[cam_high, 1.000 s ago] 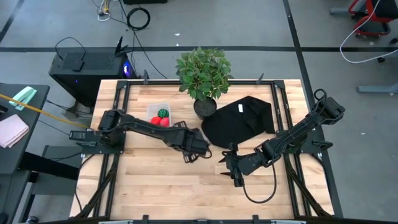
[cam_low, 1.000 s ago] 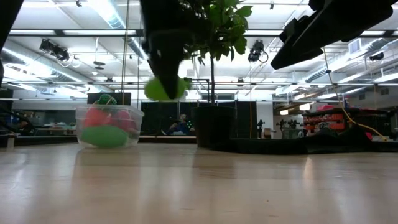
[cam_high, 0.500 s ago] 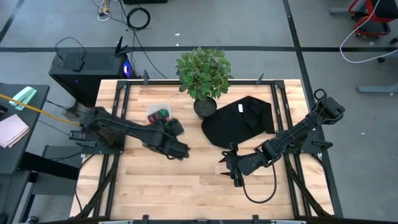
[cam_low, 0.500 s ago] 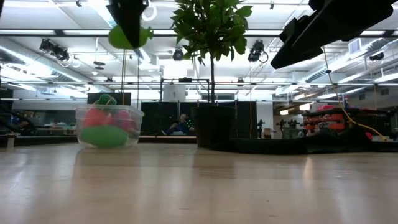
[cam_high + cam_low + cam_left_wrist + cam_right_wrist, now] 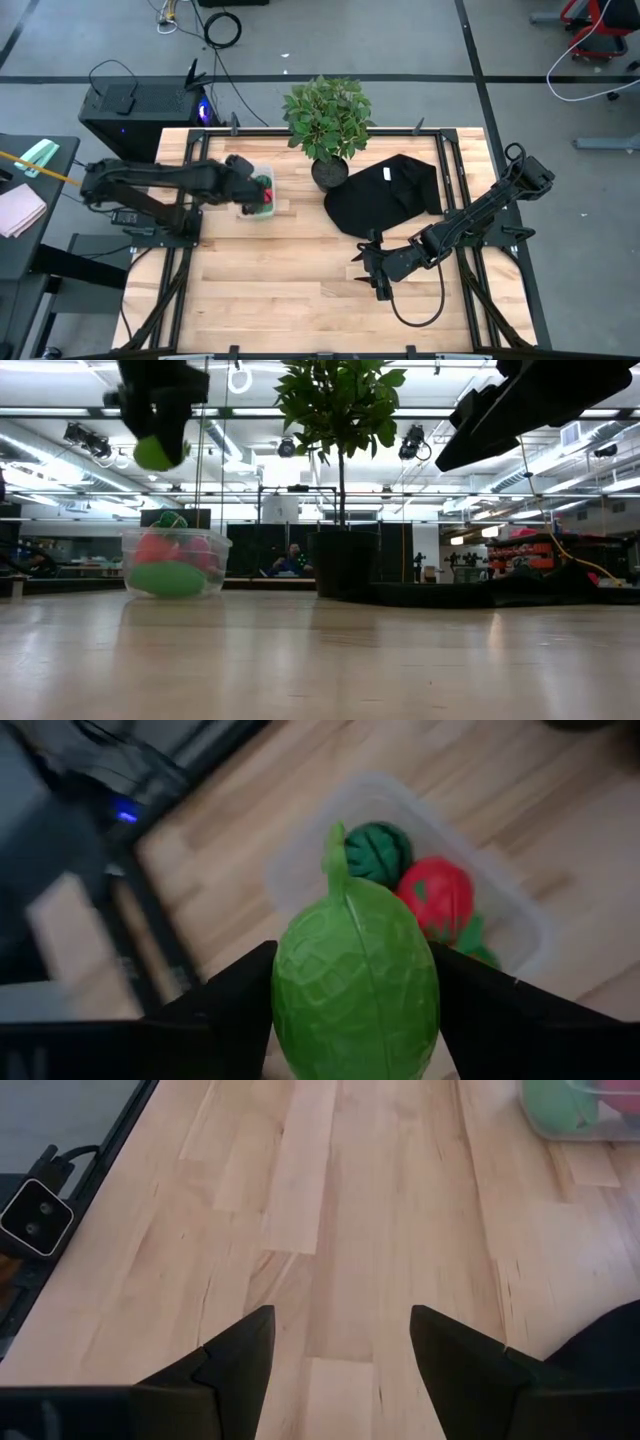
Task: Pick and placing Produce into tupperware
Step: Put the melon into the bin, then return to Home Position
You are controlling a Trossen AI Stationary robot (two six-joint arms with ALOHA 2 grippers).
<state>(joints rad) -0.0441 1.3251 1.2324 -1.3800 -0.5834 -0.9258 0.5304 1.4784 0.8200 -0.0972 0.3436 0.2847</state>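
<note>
Your left end effector [image 5: 355, 1010] grips one light green oblong toy fruit [image 5: 355, 985] across its middle, above the clear tub [image 5: 520, 920]. It looks light and rigid, so it may slip. Inside you see one dark green ball [image 5: 378, 852], two red or pink pieces and one green piece. Your right end effector [image 5: 340, 1355] hangs open, empty, over the surface [image 5: 350, 1230].

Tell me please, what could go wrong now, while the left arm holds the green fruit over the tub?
1. The tupperware already holds a dark green ball, two red or pink pieces and a green piece, so the light green fruit may land on them and roll out.
2. In the low view the left end effector hangs well above the tub; a release from there might bounce.
</note>
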